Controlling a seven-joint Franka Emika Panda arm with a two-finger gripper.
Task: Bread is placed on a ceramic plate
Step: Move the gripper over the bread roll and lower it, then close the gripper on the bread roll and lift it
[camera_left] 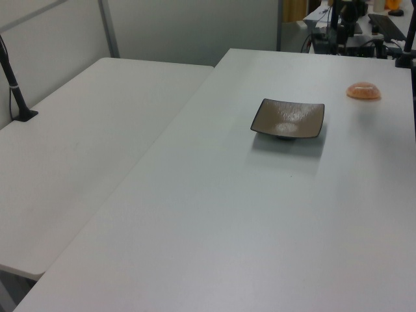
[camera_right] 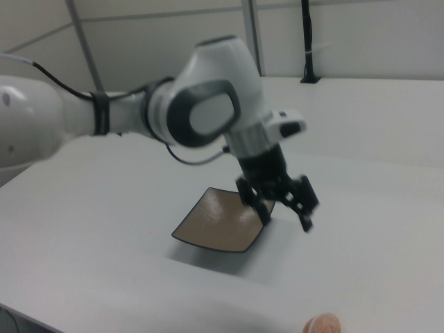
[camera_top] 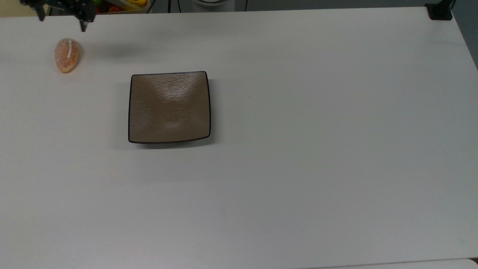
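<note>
- Gripper [camera_top: 61,23] at the top view's upper left, jaws spread wide, holding nothing.
- Bread [camera_top: 67,55] on the table [camera_top: 298,149] just below my fingertips [camera_right: 306,223], well apart from the ceramic plate [camera_top: 169,107].
- I read no writing anywhere.

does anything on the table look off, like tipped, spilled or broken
Nothing stands out. The ceramic plate sits flat and bare on the white table, the bread lies whole and apart from it, and the open hand hangs above, near the bread.
</note>
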